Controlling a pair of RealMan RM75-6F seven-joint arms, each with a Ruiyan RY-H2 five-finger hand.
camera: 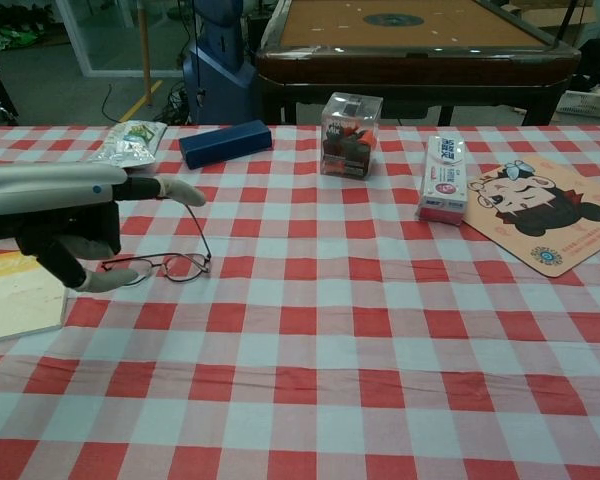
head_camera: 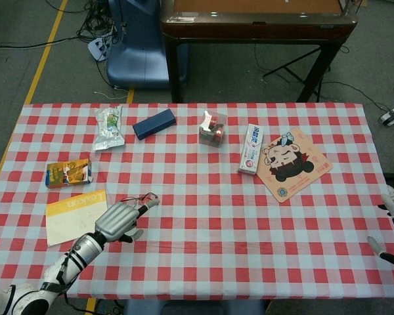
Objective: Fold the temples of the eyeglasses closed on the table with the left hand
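The table (head_camera: 203, 236) with its red-and-white checked cloth fills both views, its near edge cut off in the chest view. At about 3 o'clock lies a cartoon mat (head_camera: 294, 167), its right corner cropped in the chest view. At 8 o'clock a yellow booklet (head_camera: 72, 214) lies flat, partly under the left arm in the head view. The left hand (head_camera: 123, 217) hovers at about 8 o'clock with fingers (camera: 176, 191) half closed, gripping nothing that can be seen; it covers most of the glasses (camera: 170, 262) from above, so only a bit of frame and temple shows at its fingertips there. In the chest view the glasses rest lenses-down on the cloth, one temple standing up open; the other temple is folded across the lenses, and whether the thumb touches the frame cannot be told. Toward 12 o'clock sit a white box (head_camera: 251, 149), a dark blue case (head_camera: 154, 124), a silver packet (head_camera: 109, 127) and a clear cube (head_camera: 213, 128), with an orange carton (head_camera: 68, 174) at 9 o'clock. The right hand (head_camera: 393, 223) shows only as a sliver at the 4 o'clock edge, too cut off to tell how its fingers are set.
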